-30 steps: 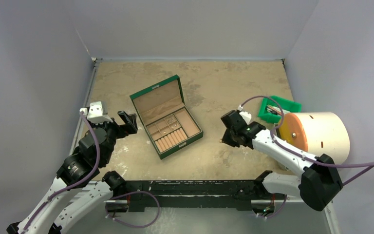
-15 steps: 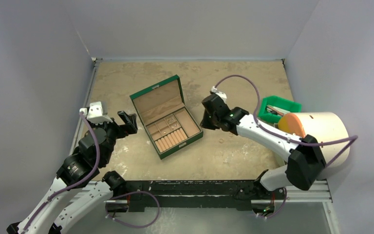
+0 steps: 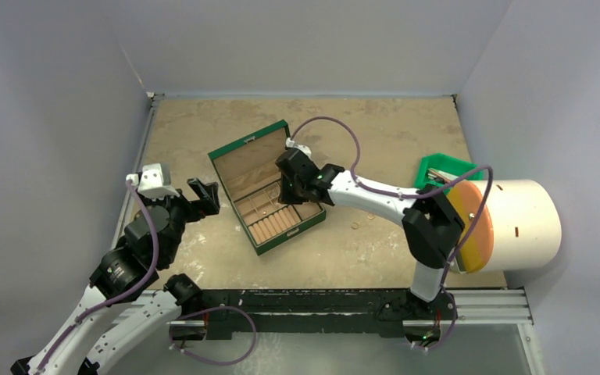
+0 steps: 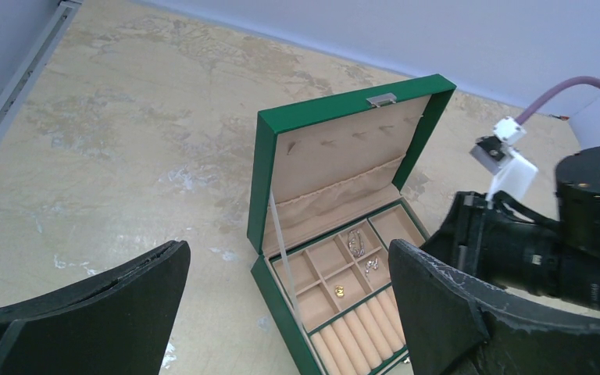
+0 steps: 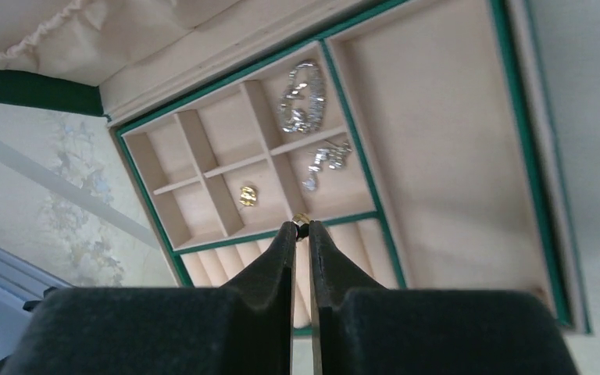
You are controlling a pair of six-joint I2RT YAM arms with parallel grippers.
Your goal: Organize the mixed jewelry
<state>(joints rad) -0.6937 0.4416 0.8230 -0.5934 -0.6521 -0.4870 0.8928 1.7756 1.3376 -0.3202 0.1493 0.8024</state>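
We count three jewelry pieces in the green box (image 4: 336, 156) compartments: one silver cluster (image 5: 303, 98), a second silver piece (image 5: 326, 160) at its 6 o'clock, and one gold stud (image 5: 248, 195) at 8 o'clock of that. A fourth, a tiny gold piece (image 5: 301, 218), is pinched by the right gripper (image 5: 301, 228), fingers nearly together on it. We see two small rings (image 3: 355, 226) on the table (image 3: 406, 133), at the box's 4 o'clock.

Two arms. The right arm reaches toward 10 o'clock, wrist over the compartments. The left arm is folded at the box's 9 o'clock. The left gripper (image 3: 205, 195) has its fingers wide apart, holding nothing.
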